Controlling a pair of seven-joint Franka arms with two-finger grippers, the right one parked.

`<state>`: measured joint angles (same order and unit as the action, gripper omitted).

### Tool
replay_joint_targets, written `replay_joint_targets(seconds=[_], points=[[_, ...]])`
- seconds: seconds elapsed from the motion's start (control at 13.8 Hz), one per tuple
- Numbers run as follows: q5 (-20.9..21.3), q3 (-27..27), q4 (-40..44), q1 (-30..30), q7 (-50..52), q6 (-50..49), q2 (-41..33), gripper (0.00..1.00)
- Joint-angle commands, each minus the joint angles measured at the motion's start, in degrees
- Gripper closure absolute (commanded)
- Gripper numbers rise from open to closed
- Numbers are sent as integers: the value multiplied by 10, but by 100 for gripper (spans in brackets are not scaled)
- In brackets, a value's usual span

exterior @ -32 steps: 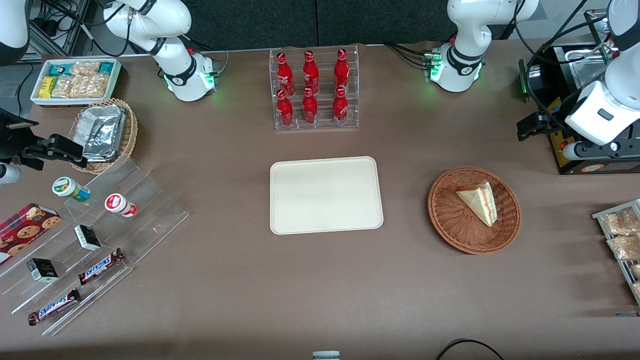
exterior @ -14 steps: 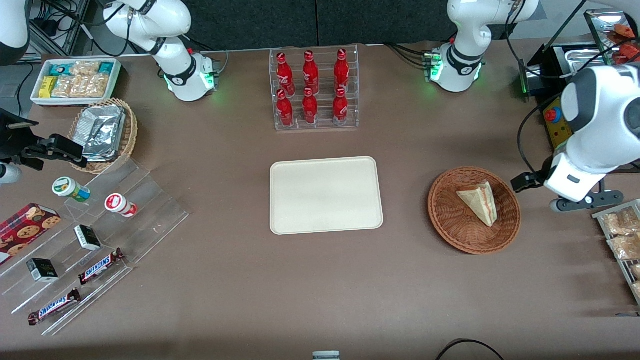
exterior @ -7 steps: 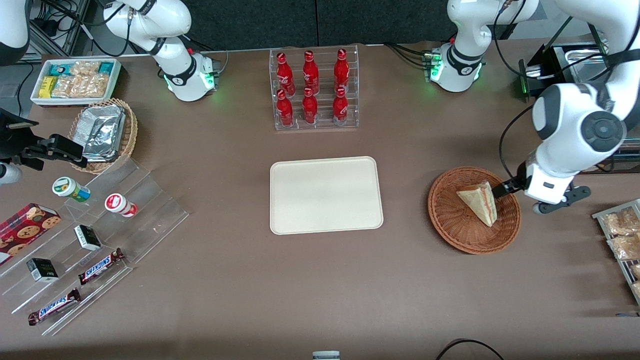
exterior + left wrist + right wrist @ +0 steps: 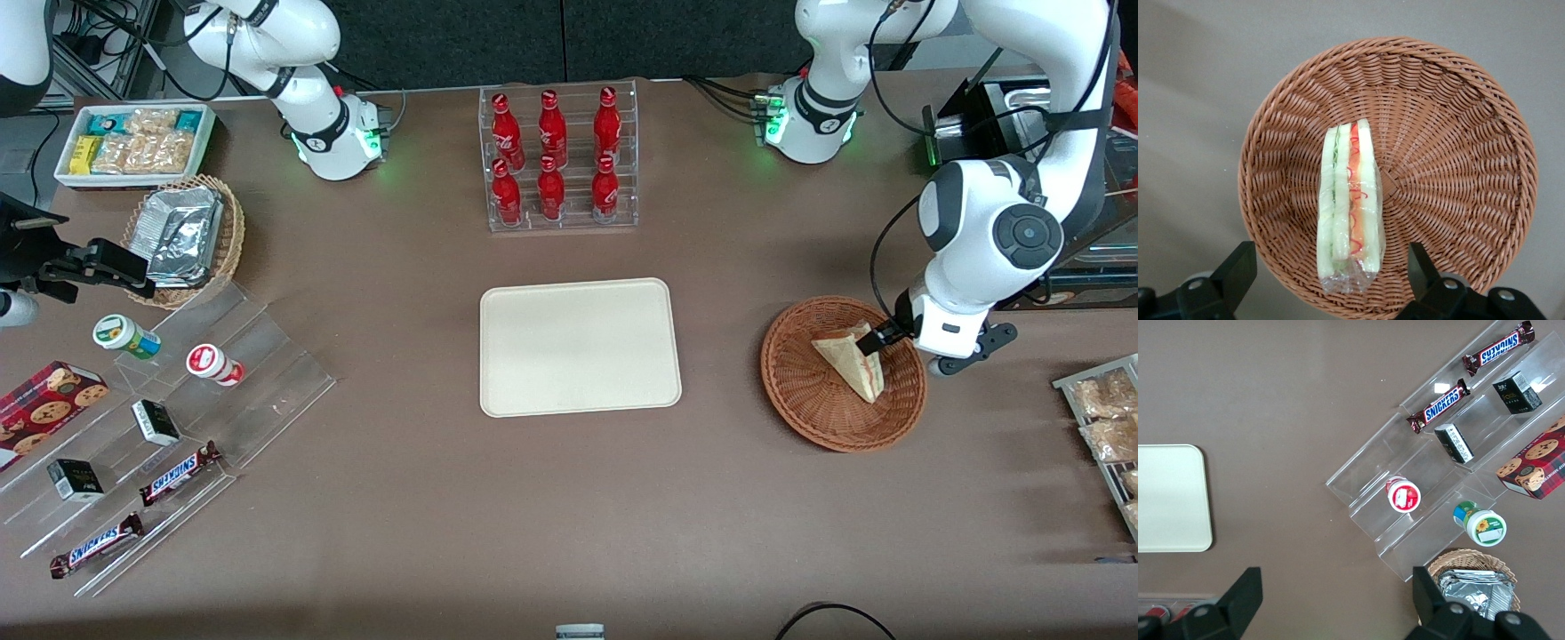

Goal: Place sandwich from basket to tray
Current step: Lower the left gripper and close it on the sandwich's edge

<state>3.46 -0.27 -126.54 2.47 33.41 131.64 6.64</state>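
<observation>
The sandwich (image 4: 851, 362) (image 4: 1349, 207) lies wrapped in clear film inside the basket (image 4: 813, 404) (image 4: 1451, 167), standing on edge with its striped filling edge turned up. The pincer (image 4: 874, 341) (image 4: 1328, 267) hangs well above the sandwich, its fingers (image 4: 1238, 267) spread apart and not touching it. The basket sits on a brown desk (image 4: 569, 498), well apart from the cream tray (image 4: 578, 307) at the middle, which carries nothing. Farther from the camera than the tray stands a clear rack of red bottles (image 4: 556, 160). Toward the parked arm's end are clear stepped shelves (image 4: 267, 373) with snack bars and a tan basket of foil packs (image 4: 182, 236). A dark wall (image 4: 560, 36) closes the desk's edge.
</observation>
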Motion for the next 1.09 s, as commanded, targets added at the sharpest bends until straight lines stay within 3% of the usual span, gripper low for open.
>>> replay_joint_targets(seconds=[0.0, 0.8, 0.87, 0.94, 1.02], points=[[-6, 2, -8, 16, 29, 29, 11, 0], [-8, 2, -63, 10, 31, 123, 42, 0], [-8, 2, -64, 10, 31, 125, 44, 5], [-9, 2, -63, 10, 32, 126, 46, 23], [-13, 2, -64, 10, 32, 128, 48, 58]])
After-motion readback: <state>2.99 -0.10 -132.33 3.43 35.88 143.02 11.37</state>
